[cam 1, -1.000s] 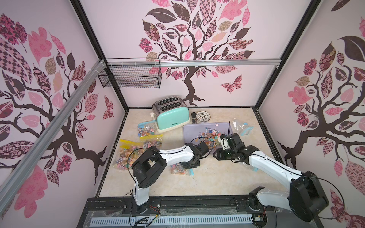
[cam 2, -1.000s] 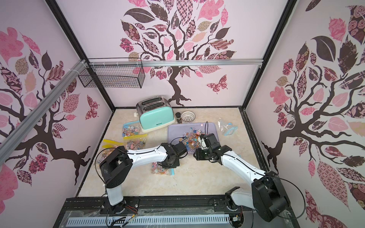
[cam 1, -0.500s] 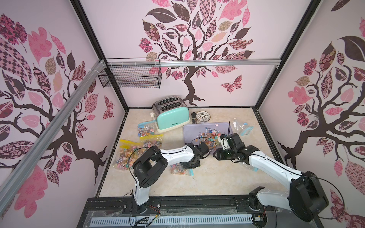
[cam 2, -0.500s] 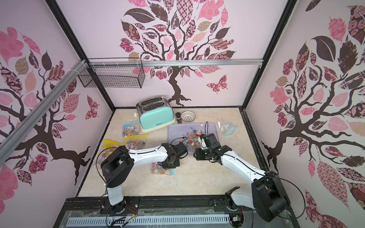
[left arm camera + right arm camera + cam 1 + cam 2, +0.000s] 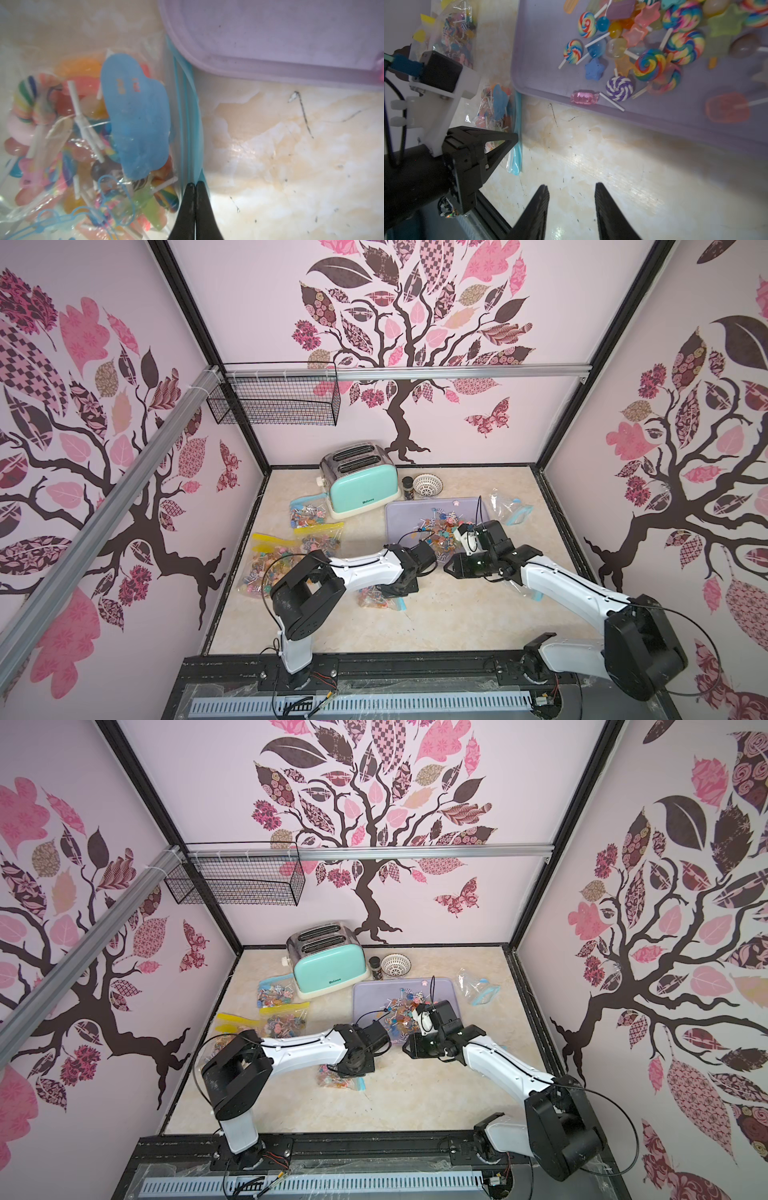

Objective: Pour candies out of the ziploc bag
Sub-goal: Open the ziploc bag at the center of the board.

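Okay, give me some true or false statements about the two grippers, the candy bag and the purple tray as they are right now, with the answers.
1. The left gripper is shut on the blue zip edge of a ziploc bag. True.
2. The right gripper grips a lollipop. False: its jaws stand open and empty above the table.
3. Loose candies lie on the purple tray. True.
4. The bag in the left gripper is empty. False: it holds candies.
5. The toaster stands on the tray. False: it stands on the table beside it.
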`<state>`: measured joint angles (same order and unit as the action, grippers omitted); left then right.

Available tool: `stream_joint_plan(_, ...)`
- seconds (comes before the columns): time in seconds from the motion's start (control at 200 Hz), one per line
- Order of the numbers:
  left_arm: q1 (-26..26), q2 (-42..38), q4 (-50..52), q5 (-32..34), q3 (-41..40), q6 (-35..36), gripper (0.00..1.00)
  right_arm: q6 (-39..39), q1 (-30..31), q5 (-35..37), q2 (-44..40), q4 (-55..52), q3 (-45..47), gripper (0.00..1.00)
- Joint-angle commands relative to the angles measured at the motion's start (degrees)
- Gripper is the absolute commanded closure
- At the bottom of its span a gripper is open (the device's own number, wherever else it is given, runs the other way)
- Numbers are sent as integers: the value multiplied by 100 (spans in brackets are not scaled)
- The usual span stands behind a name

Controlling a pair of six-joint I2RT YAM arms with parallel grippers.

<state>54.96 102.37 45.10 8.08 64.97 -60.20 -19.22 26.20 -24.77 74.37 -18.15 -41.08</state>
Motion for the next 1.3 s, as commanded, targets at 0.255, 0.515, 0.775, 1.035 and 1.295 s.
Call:
stream_joint_plan(0.255, 214, -1775, -1416, -424, -1732, -1, 100, -1077, 1072, -1564, 1100, 1982, 382, 59)
stream_joint_plan(0.515, 216, -2021, -1943, -442, -2249, 148, 100, -1881, 1672, -1500, 1801, 2955, 340, 59)
stream_joint_plan(0.775, 212, -1841, -2274, -645, -2300, 343, 100, -2187, 1835, -1095, 2100, 2999, 149, 59)
stream_joint_plan(1.035, 217, -1874, -2304, -658, -2313, 411, 100, -2305, 1837, -1018, 2525, 3036, -125, 62)
stream_joint_plan(1.295, 199, -1957, -2182, -488, -2321, 363, 100, -2249, 1837, -932, 2653, 2875, -169, 69)
